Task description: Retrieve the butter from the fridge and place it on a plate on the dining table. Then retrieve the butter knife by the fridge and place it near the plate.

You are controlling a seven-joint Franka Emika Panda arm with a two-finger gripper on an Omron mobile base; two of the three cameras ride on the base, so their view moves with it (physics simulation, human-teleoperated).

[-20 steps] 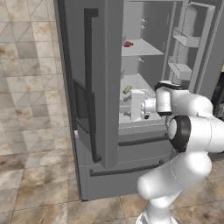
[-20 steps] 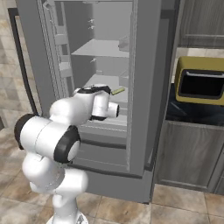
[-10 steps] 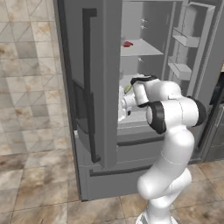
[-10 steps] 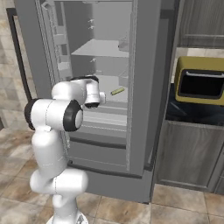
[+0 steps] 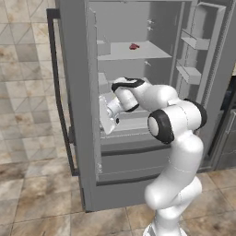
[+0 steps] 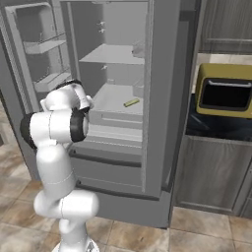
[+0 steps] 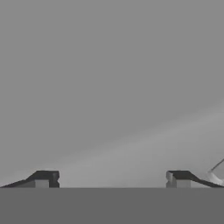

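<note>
The fridge [image 5: 78, 92] is standing tall and grey with its upper compartment open, one door swung out to each side; its long dark handle [image 5: 59, 92] is running down the closed-looking left front in the left base view, and the lower drawers [image 6: 108, 162] are sitting shut beneath the open compartment. To the right of the fridge, in the right base view, a yellow oven [image 6: 224, 96] is sitting on a black counter [image 6: 216, 128] above grey cabinet fronts. The white arm [image 5: 177, 124] is rising in front of the fridge and bending in toward the left side of its open compartment. On the upper shelf inside the fridge a small red item [image 5: 133, 46] is lying. On the lower shelf [image 6: 115, 101] of the fridge the butter [image 6: 131, 103] is lying flat, a small pale yellow stick, toward the right of that shelf in the right base view. The gripper [image 5: 107, 120] is hanging at the inner side of the fridge's open left door, just above the drawers, pointing at plain grey surface; its two dark fingertips [image 7: 43, 178] are standing wide apart with nothing between them; the butter is lying well apart from it, further right and deeper in on the shelf.
</note>
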